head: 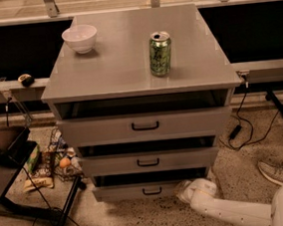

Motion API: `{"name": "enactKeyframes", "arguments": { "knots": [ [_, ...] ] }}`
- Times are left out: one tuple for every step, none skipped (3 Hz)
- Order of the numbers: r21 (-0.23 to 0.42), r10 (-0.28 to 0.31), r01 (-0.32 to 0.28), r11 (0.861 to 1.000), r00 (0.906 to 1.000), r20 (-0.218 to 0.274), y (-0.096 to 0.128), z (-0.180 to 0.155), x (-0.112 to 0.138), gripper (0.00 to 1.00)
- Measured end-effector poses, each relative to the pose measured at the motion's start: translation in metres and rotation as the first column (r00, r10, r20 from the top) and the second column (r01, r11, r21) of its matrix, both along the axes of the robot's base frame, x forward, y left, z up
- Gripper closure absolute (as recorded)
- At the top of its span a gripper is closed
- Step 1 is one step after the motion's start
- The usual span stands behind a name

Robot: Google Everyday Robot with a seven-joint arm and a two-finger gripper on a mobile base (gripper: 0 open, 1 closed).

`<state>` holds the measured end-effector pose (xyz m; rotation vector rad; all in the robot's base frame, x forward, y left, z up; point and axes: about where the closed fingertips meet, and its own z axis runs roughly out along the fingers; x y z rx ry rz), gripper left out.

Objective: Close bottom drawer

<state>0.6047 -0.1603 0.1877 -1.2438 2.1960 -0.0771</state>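
Observation:
The bottom drawer (151, 189) is the lowest and narrowest grey front of the cabinet, with a small black bar handle (152, 191). It stands out only slightly from the cabinet, and a dark gap shows above it. My gripper (184, 192) is at the end of the white arm (231, 211) that comes in from the lower right. It is against the right end of the bottom drawer's front, near the floor.
The mid drawer (148, 161) and the top drawer (144, 126) stand out a little. A white bowl (80, 38) and a green can (160, 53) stand on the cabinet top. A black stand (17, 172) and floor clutter are at the left, cables and a shoe (277, 171) at the right.

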Motion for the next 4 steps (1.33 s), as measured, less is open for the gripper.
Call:
{"name": "enactKeyframes", "arguments": {
  "knots": [
    [-0.001,-0.003,0.003,1.0,1.0,0.002,-0.001,0.0003,0.0023,0.81],
    [-0.001,-0.003,0.003,1.0,1.0,0.002,-0.001,0.0003,0.0023,0.5],
    [-0.001,-0.003,0.003,1.0,1.0,0.002,-0.0009,0.0003,0.0023,0.27],
    [-0.001,-0.003,0.003,1.0,1.0,0.002,-0.0009,0.0003,0.0023,0.04]
  ]
}}
